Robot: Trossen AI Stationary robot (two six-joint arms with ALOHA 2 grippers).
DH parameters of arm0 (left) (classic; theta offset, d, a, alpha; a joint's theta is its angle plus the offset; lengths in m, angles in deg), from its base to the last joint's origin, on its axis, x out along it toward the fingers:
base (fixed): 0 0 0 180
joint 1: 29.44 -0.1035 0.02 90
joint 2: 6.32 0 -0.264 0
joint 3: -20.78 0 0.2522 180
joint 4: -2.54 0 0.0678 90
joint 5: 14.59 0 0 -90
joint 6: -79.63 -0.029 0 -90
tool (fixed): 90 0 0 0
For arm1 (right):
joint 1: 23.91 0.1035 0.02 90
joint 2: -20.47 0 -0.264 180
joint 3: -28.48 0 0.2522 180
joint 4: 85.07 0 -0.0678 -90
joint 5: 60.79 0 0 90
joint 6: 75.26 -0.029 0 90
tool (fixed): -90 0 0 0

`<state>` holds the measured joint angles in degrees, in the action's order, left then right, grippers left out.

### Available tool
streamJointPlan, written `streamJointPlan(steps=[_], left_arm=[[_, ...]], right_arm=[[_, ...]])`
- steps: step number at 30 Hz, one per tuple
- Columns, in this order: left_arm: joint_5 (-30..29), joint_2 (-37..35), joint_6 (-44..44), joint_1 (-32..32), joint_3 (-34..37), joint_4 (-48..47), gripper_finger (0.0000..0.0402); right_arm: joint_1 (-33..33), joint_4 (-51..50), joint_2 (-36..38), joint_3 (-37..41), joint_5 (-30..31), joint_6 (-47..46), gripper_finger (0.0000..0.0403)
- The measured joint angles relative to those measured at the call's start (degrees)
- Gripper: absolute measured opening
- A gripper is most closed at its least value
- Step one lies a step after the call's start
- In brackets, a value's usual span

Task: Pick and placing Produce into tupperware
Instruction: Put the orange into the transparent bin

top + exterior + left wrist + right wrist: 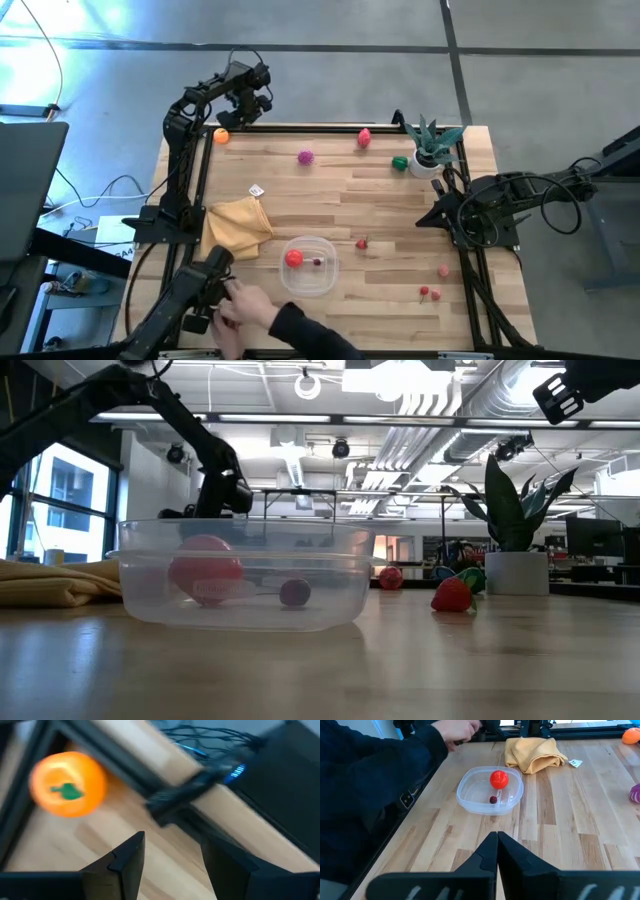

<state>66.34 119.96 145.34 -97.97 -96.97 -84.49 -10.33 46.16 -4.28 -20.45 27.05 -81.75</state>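
Left wrist view: your left hand [170, 862], fingers apart, empty, hovers beside the orange fruit [68, 783] at the bench [400, 215] corner. Centre over it before closing. Right hand [497, 851] together, idle. Tupperware [308, 265] holds a red fruit [293, 257].

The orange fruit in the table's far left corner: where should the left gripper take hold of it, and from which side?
Grip the orange fruit across its round middle, coming from above. It sits tight in the corner against the dark frame rails, which probably block a sideways approach. The left gripper hovers near it, open and empty, so it likely needs only to centre over the fruit and descend.
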Motion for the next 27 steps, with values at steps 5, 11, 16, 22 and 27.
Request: streamJointPlan(steps=[5, 11, 16, 22, 27], left_arm=[[-0.9, 0.0, -3.9, 0.1, -3.3, -3.6, 0.0182], [-5.7, 0.0, -0.9, 0.0, -5.6, -7.4, 0.0182], [-9.7, 0.0, -0.4, 0.0, -5.9, -6.6, 0.0182], [-13.9, -0.1, -0.4, 0.4, -5.9, -7.4, 0.0182], [-16.9, -0.2, 0.7, 1.8, -6.7, -7.8, 0.0182]], right_arm=[[0.0, 0.0, 0.0, 0.0, 0.0, 0.0, 0.0], [0.0, 0.0, 0.0, 0.0, 0.0, 0.0, 0.0], [0.0, 0.0, 0.0, 0.0, 0.0, 0.0, 0.0], [0.0, 0.0, 0.0, 0.0, 0.0, 0.0, 0.0], [0.0, 0.0, 0.0, 0.0, 0.0, 0.0, 0.0]])
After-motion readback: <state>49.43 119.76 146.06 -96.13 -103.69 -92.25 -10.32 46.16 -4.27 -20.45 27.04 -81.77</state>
